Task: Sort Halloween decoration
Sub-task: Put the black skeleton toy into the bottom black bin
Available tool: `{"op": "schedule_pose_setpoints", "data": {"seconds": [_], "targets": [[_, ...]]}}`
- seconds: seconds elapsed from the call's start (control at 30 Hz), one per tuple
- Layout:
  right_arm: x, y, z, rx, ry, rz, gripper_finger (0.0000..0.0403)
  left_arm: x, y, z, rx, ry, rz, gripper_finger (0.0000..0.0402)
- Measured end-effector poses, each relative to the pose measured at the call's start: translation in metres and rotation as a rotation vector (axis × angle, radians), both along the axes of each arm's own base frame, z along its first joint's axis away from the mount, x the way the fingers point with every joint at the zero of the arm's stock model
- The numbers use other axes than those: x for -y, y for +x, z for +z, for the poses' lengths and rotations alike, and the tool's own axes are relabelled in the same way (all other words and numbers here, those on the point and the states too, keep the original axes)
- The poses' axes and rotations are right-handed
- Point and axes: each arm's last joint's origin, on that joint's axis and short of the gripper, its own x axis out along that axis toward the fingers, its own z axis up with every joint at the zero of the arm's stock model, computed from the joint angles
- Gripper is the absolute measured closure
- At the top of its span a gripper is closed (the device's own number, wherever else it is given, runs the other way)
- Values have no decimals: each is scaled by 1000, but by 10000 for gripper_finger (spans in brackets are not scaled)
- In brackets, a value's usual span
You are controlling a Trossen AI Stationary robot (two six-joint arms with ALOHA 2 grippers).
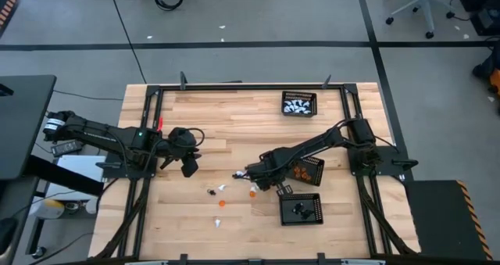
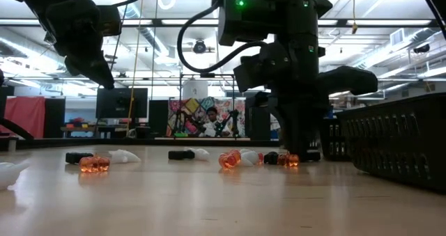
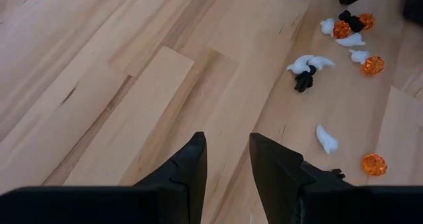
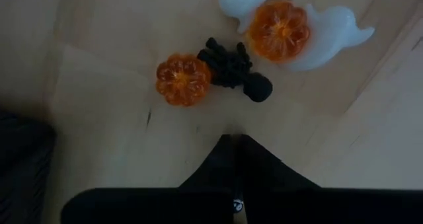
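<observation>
Tiny Halloween figures lie loose on the wooden table: an orange pumpkin (image 4: 183,79), a black spider (image 4: 232,67), and a second pumpkin (image 4: 279,28) resting against white ghosts (image 4: 334,31). More lie scattered toward the near edge (image 1: 222,203). My right gripper (image 4: 234,141) (image 1: 251,176) points down, shut just short of the spider, with nothing visible between its fingers. My left gripper (image 3: 228,148) (image 1: 187,166) hangs open above bare wood at the table's left, well away from the figures.
A black mesh tray with white figures (image 1: 299,103) stands at the far side. One with orange figures (image 1: 311,171) sits under my right arm. One with black figures (image 1: 301,209) is at the near right. A metal frame (image 1: 148,140) borders the table.
</observation>
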Motion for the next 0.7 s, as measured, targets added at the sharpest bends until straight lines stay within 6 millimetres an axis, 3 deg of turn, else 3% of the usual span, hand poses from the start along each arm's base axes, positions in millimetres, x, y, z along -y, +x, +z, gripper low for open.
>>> {"op": "schedule_pose_setpoints", "data": {"seconds": [0.57,0.7], "targets": [[12,-8,61,193,32,-154,396,0,0,0,-4,12,-14,278],[12,-12,84,269,129,-196,397,0,0,0,-5,17,-21,278]]}}
